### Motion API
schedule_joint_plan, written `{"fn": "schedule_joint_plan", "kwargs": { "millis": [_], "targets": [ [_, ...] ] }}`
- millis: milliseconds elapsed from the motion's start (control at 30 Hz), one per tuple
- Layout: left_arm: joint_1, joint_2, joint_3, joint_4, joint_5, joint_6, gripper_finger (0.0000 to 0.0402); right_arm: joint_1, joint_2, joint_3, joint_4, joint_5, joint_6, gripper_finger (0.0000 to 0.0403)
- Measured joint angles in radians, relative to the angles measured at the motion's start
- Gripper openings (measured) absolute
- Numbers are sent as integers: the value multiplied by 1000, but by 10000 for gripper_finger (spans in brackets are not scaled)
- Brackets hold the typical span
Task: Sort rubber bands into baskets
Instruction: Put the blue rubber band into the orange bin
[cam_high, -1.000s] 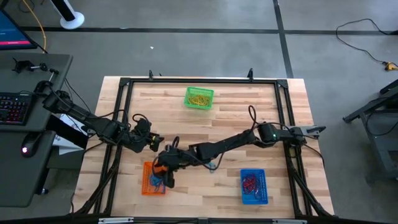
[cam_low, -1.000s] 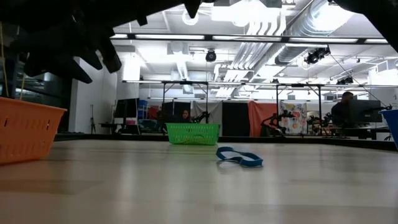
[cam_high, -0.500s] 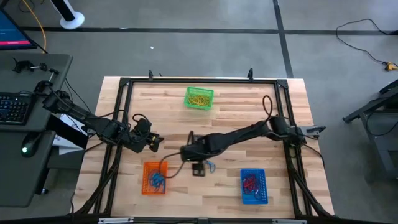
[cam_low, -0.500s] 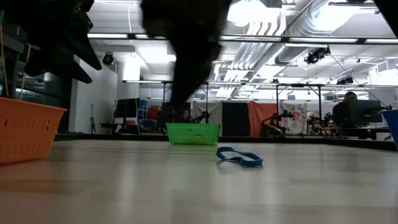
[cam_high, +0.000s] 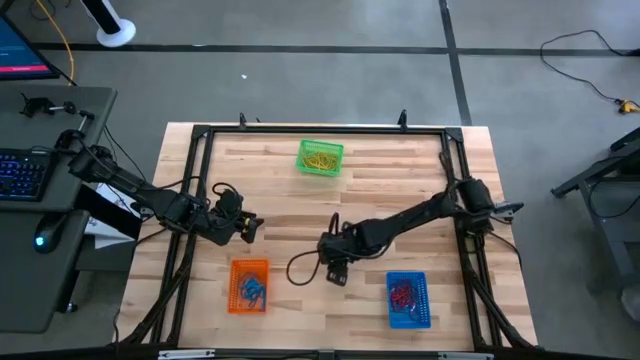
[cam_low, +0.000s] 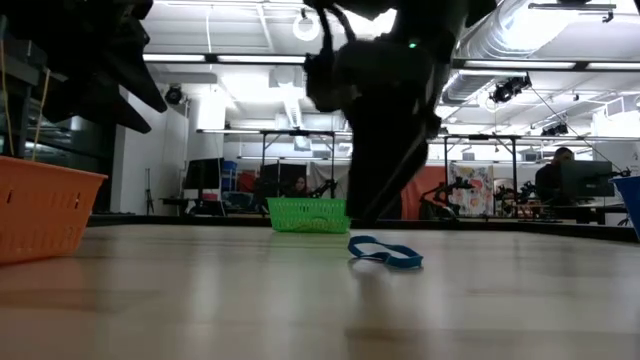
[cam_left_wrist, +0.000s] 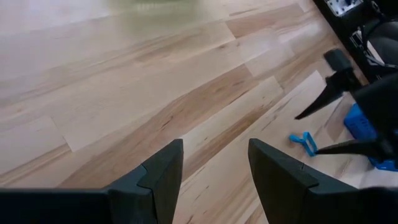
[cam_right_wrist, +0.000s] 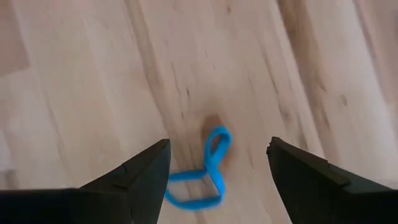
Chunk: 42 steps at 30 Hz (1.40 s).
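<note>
A single blue rubber band (cam_right_wrist: 202, 168) lay flat on the wooden worktop (cam_high: 380, 180), twisted into a rough figure-eight. In the low view it stretched left to right, its long axis running roughly across the worktop. It sat between the orange basket (cam_high: 248, 286) on the near left and the blue basket (cam_high: 407, 299) on the near right. The green basket (cam_high: 320, 158) stood at the far side, well apart from both.

The right gripper (cam_high: 336, 270) hung directly above the band, its fingers (cam_right_wrist: 140, 177) spread wide on either side of it and holding nothing. The band lay between them in the right wrist view; whether they touched the worktop could not be told.

The left gripper (cam_high: 248, 229) waited over the left part of the worktop, beyond the orange basket, its fingers (cam_left_wrist: 163, 174) apart and empty.

The orange basket held blue bands, the blue basket held red ones, and the green basket held yellow ones.
</note>
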Motion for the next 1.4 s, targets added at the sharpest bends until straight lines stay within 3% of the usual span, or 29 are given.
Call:
{"fn": "schedule_joint_plan", "kwargs": {
  "millis": [267,367,467,533,600,667,800,933,1167,1400],
  "targets": [
    [1,0,0,0,0,-11,175,7,86,34,-7,20,22,254],
    [1,0,0,0,0,-11,175,16,90,34,-16,75,34,235],
    [1,0,0,2,1,-18,175,23,91,34,-24,96,38,182],
    [1,-1,0,27,2,-50,175,26,91,42,-45,97,35,124],
    [1,-13,-1,105,10,-43,175,26,92,49,-57,93,13,52],
    [1,-39,-1,216,36,41,175,26,92,72,-74,83,-13,16],
    [1,-109,0,388,60,221,175,15,90,181,-47,87,-49,9],
    [1,-209,0,465,51,332,175,0,89,279,131,87,-117,3],
    [1,-340,0,481,6,400,175,-20,88,324,395,86,-76,1],
    [1,-332,0,471,-28,416,175,-22,179,348,574,5,-38,0]
  ]
}}
